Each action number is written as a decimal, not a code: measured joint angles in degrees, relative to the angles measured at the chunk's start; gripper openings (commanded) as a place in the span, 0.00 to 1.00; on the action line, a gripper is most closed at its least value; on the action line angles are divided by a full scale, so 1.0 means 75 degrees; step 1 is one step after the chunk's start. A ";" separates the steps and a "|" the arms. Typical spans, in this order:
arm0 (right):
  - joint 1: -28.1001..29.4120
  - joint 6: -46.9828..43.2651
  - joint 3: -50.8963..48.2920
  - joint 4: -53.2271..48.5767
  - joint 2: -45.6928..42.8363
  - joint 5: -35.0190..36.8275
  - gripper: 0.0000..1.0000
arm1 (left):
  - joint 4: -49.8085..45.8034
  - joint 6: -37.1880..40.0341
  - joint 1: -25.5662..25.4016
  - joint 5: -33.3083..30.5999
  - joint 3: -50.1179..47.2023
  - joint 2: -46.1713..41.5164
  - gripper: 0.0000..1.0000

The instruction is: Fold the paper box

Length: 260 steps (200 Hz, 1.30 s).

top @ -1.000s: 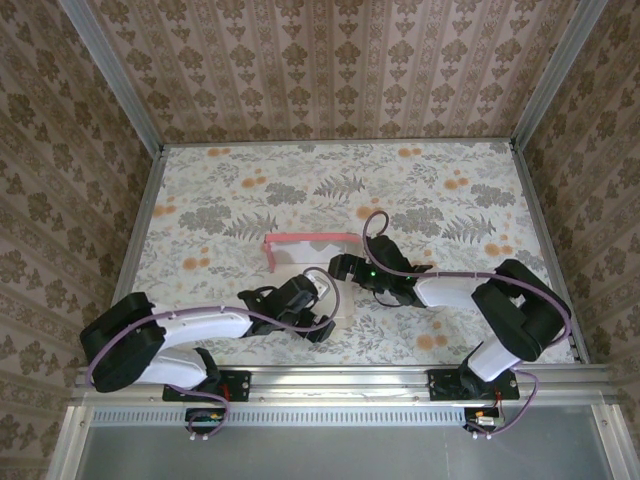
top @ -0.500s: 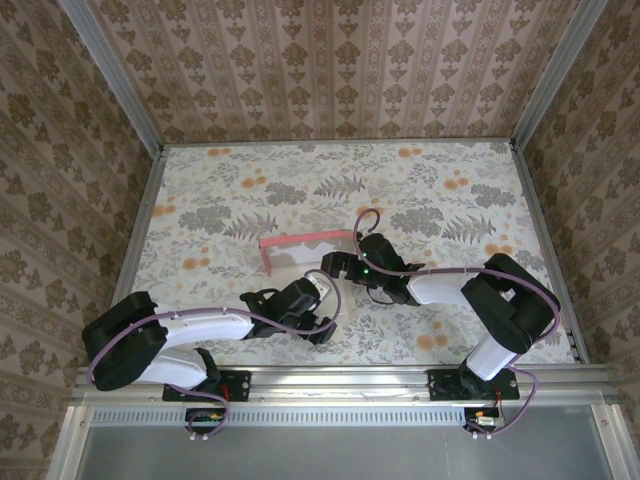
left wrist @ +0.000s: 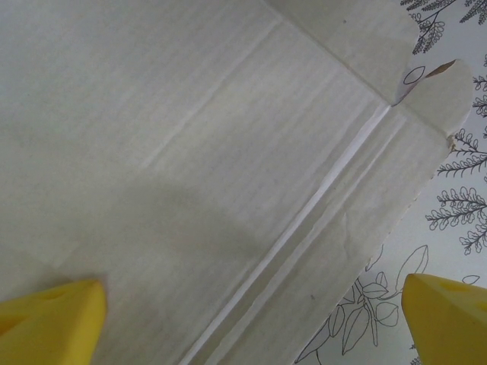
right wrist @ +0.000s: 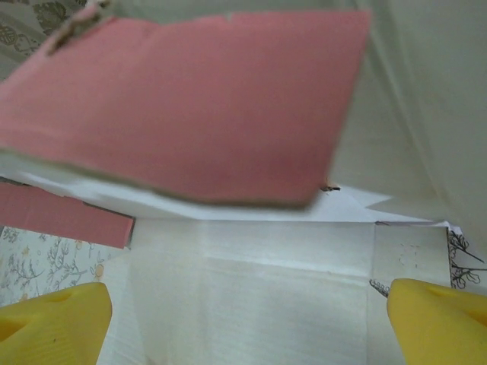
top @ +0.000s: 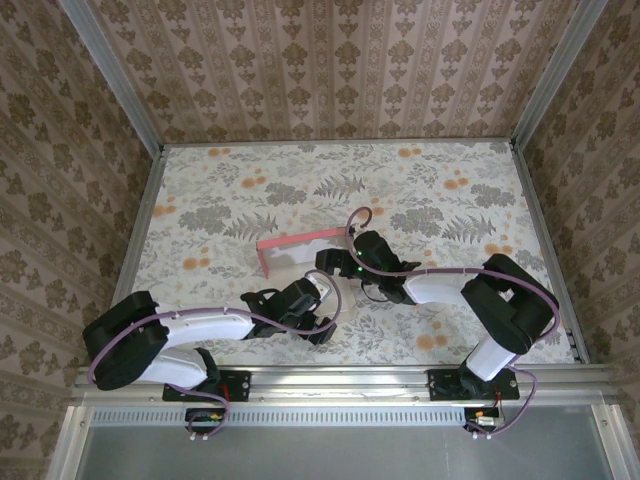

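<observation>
The paper box (top: 298, 243) lies partly unfolded at the table's middle, with thin pink walls standing along its far and left edges and its pale inside facing up. My left gripper (top: 328, 305) hovers over the box's near edge, open. In the left wrist view its yellow fingertips (left wrist: 53, 323) straddle the creased whitish cardboard (left wrist: 198, 152), the gripper (left wrist: 255, 323) holding nothing. My right gripper (top: 322, 262) reaches in from the right over the box's floor. In the right wrist view a pink flap (right wrist: 190, 99) hangs just ahead of the open gripper (right wrist: 247, 323), above the white panel (right wrist: 259, 281).
The floral table top (top: 450, 200) is bare around the box. Metal rails (top: 145, 230) and patterned walls (top: 330, 70) close it in on three sides. Both arm bases sit at the near edge (top: 330, 385).
My right gripper has slid left, further over the box, and the pink far wall has shifted a little left with it. The left arm has stayed still.
</observation>
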 measured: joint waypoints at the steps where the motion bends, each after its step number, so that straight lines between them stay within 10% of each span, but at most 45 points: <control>1: 0.0003 0.0003 0.0000 0.0000 0.0000 0.0009 0.95 | 0.0000 0.0000 0.0000 0.0000 0.0000 0.0000 1.00; 260: 0.0090 -0.0510 0.0157 0.0659 0.0799 0.0463 0.96 | 0.0023 -0.0087 -0.0052 -0.0058 0.0000 0.0035 1.00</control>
